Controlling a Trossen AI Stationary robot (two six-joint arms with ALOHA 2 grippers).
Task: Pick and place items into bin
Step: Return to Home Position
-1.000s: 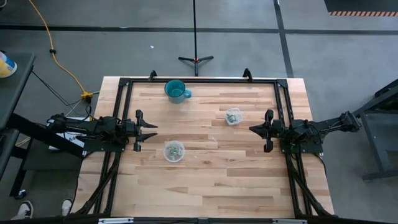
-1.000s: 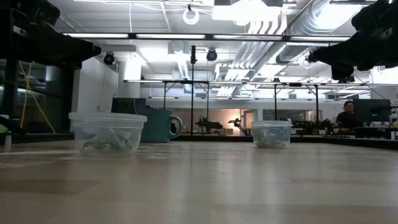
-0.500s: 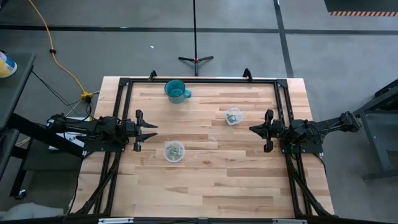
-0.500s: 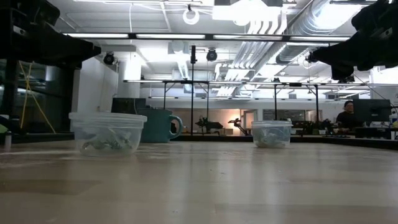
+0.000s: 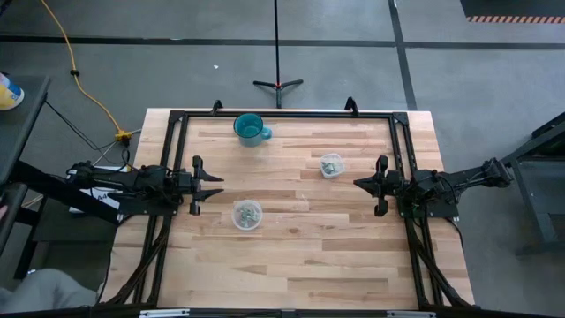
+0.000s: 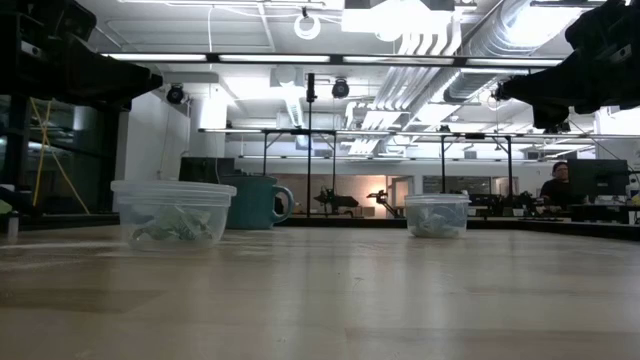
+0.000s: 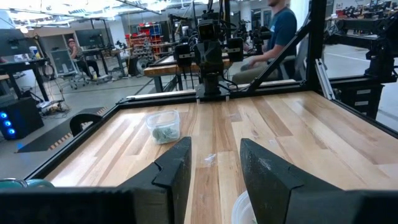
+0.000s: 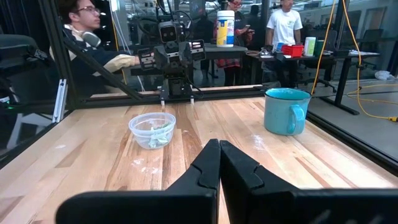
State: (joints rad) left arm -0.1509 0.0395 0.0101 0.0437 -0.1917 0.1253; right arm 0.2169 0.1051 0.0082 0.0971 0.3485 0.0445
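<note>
The items are small pale green-grey pieces lying in two clear plastic tubs. One tub [image 5: 246, 215] [image 6: 172, 213] [image 8: 152, 129] stands on its base nearer the table's near edge. The other tub [image 5: 331, 165] [image 6: 436, 215] [image 7: 163, 126] stands farther back and to the right. My left gripper [image 5: 216, 185] [image 7: 214, 162] hovers open at the table's left side, above the table and left of the nearer tub. My right gripper [image 5: 357, 184] [image 8: 219, 155] hovers shut at the right side, close to the farther tub. Neither touches anything.
A teal mug [image 5: 251, 129] [image 6: 255, 202] [image 8: 286, 111] stands near the table's far edge, left of centre. A black frame [image 5: 282, 115] runs along the far, left and right edges. Bare wood lies between the tubs and the near edge. People sit beyond the table.
</note>
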